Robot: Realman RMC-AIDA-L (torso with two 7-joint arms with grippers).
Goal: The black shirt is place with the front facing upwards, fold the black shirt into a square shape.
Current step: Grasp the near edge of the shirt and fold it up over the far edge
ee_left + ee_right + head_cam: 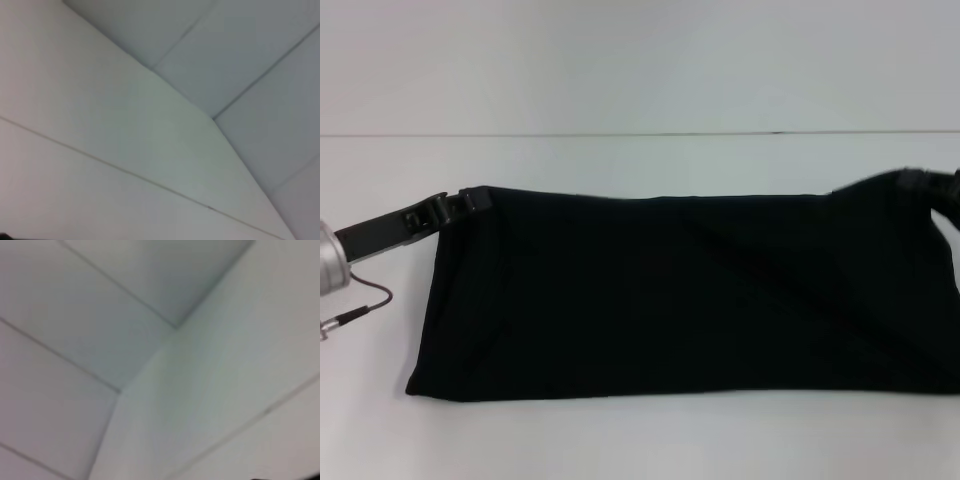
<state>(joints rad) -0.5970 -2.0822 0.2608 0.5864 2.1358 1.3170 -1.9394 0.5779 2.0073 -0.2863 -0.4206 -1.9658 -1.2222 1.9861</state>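
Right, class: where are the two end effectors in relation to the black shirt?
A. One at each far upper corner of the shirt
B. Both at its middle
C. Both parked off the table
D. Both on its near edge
A: the left end effector and right end effector sit at opposite far corners of the black shirt.

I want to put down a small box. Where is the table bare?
Bare: the table strip in front of the black shirt, and the strip behind it. Crowded: the shirt's far corners, where the left gripper and right gripper are.
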